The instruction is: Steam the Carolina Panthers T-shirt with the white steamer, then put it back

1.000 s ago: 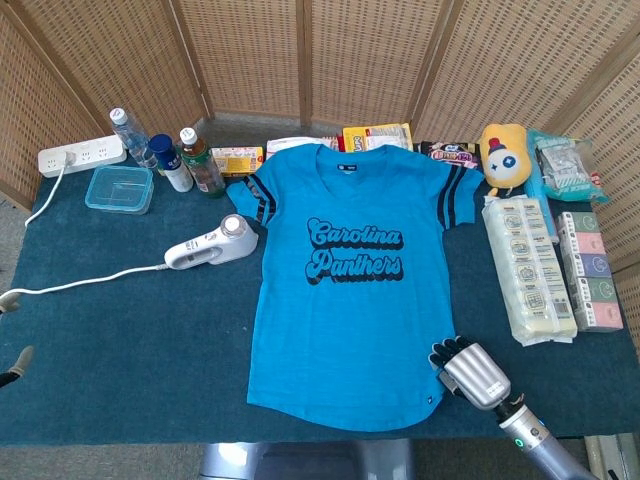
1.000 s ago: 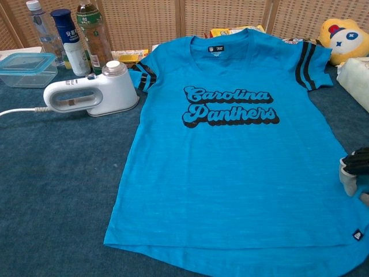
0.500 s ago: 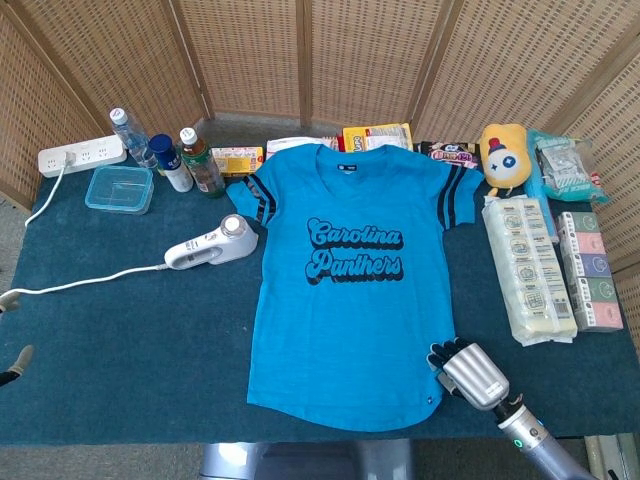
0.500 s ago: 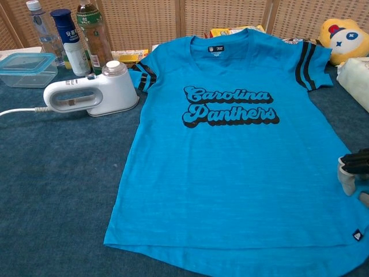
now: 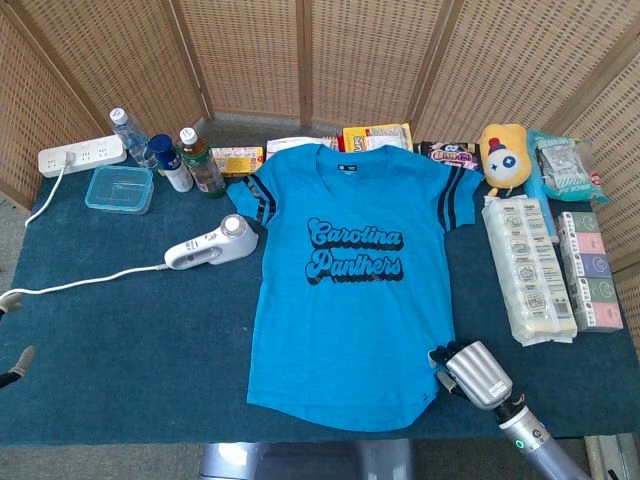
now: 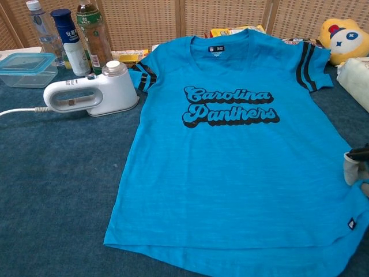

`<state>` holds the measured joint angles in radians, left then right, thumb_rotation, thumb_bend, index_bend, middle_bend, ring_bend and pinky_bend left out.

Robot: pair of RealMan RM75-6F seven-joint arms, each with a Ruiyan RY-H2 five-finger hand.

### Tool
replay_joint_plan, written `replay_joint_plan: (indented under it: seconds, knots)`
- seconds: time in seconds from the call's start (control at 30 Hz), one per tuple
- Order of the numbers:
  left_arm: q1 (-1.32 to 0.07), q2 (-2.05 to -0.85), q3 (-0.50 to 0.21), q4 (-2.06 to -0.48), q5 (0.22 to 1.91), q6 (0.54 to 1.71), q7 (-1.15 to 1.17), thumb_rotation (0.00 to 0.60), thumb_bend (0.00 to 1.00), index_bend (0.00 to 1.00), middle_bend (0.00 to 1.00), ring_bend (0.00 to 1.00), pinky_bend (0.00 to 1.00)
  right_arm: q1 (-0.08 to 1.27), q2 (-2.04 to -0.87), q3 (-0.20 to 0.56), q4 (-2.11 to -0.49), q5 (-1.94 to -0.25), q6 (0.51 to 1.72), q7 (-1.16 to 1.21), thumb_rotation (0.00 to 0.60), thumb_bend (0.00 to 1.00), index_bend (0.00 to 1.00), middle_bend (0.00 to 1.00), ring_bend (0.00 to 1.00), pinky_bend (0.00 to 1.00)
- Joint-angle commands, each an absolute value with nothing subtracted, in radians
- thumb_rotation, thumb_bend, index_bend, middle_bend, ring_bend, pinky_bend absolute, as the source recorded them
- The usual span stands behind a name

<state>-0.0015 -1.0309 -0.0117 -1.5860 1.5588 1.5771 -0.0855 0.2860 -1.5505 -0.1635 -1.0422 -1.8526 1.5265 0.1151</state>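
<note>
The blue Carolina Panthers T-shirt (image 5: 345, 290) (image 6: 230, 156) lies flat, print up, in the middle of the dark blue table. The white steamer (image 5: 212, 243) (image 6: 91, 92) lies on its side just left of the shirt's sleeve, its cord trailing left. My right hand (image 5: 472, 370) (image 6: 356, 168) sits at the shirt's lower right corner. Its fingers are curled onto the hem's edge. A grey sliver at the left edge of the head view looks like my left hand (image 5: 16, 366); two of its fingertips show.
Three bottles (image 5: 165, 152), a clear lidded box (image 5: 119, 188) and a power strip (image 5: 82, 156) stand at the back left. Snack packs (image 5: 376, 136), a yellow plush toy (image 5: 503, 155) and boxed goods (image 5: 528, 268) line the back and right side.
My right hand has risen slightly. The shirt's lower right corner and its small tag have shifted inward a little. The steamer has not moved.
</note>
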Motion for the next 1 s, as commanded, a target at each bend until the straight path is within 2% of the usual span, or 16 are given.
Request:
replay_joint_plan:
  seconds: [0.03,0.33,0.5,0.83,1.0]
  knots:
    - [-0.004,-1.034,-0.010,-1.585,1.562,1.572,-0.080,0.456,0.34,0.13,0.28,0.21,0.25,0.285,-1.531,-0.159,-1.087,-1.836,1.513,0.130,0.600,0.52,0.71,0.63,0.63,0.69]
    - [-0.023,-1.043,-0.010,-1.584,1.553,1.536,-0.048,0.455,0.34,0.13,0.28,0.21,0.25,0.290,-1.506,-0.154,-1.151,-1.812,1.472,0.135,0.600,0.52,0.71,0.63,0.63,0.69]
    - [-0.061,-1.052,-0.026,-1.584,1.529,1.476,-0.015,0.452,0.34,0.13,0.28,0.21,0.25,0.294,-1.495,-0.152,-1.184,-1.797,1.443,0.137,0.600,0.52,0.71,0.64,0.63,0.69]
    - [-0.160,-1.063,-0.077,-1.598,1.425,1.316,0.042,0.459,0.34,0.13,0.28,0.21,0.25,0.297,-1.475,-0.141,-1.227,-1.778,1.416,0.124,0.600,0.52,0.71,0.64,0.63,0.69]
    - [-0.241,-1.078,-0.126,-1.608,1.331,1.202,0.082,0.454,0.34,0.13,0.28,0.21,0.25,0.296,-1.467,-0.137,-1.239,-1.768,1.404,0.117,0.600,0.52,0.71,0.64,0.63,0.70]
